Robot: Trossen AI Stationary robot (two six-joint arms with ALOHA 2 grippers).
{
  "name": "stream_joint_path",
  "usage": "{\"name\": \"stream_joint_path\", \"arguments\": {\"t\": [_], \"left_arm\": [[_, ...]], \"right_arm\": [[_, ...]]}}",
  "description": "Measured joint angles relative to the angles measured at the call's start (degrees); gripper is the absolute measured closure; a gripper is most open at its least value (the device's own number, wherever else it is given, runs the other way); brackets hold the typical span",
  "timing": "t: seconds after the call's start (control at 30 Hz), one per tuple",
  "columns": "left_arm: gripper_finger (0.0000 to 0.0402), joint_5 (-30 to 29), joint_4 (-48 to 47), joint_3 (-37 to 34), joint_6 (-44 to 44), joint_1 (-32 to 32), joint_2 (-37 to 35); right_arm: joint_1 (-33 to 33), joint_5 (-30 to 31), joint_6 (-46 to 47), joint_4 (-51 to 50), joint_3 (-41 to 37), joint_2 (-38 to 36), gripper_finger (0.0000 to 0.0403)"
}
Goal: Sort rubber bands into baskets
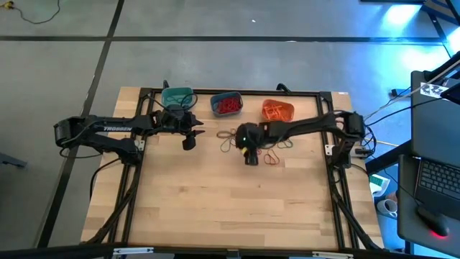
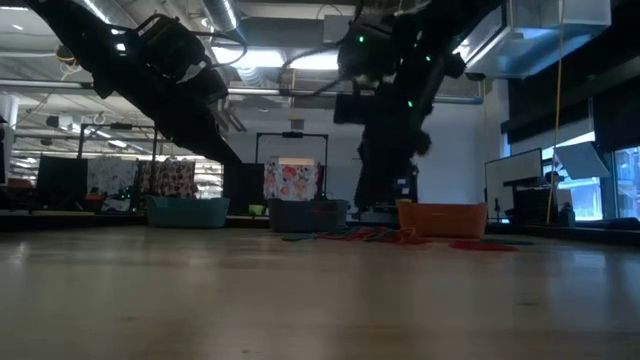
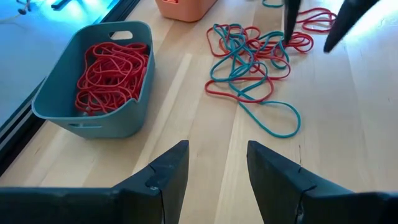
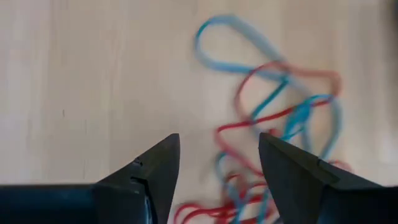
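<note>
Picking step: right pincer (image 4: 217, 171) spread above the tangled rubber bands (image 3: 252, 65) beside the slate-blue basket (image 3: 93, 118), needing descent to pinch one strand.

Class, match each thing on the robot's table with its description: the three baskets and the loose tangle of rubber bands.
Things:
1. teal basket
2. slate blue basket
3. orange basket
4. loose tangle

Descriptions:
A. holds red bands
B. lies on the bare wood
C. right end of the row
D. left end of the row

Pairs: 1-D, 2-A, 3-C, 4-B
</note>
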Motion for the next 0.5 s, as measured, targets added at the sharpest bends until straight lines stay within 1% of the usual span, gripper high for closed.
{"name": "stream_joint_path", "arguments": {"t": [0.13, 0.23, 0.3, 0.37, 0.5], "left_arm": [[0.0242, 0.0, 0.1, 0.0, 0.0, 0.0, 0.0], [0.0242, 0.0, 0.1, 0.0, 0.0, 0.0, 0.0], [0.0242, 0.0, 0.2, 0.0, 0.0, 0.0, 0.0], [0.0242, 0.0, 0.3, 0.0, 0.0, 0.0, 0.0], [0.0242, 0.0, 0.2, 0.0, 0.0, 0.0, 0.0]], "right_arm": [[1.6, 3.5, 0.0, 0.0, -0.7, 2.6, 0.0182], [1.5, 4.2, -0.9, 1.0, -0.8, 5.2, 0.0182], [1.5, 6.3, -1.9, 3.0, -0.7, 6.7, 0.0182], [1.6, 10.0, -3.4, 5.4, -0.6, 7.6, 0.0182], [1.6, 13.2, -5.9, 7.7, -0.6, 8.3, 0.0202]]}}
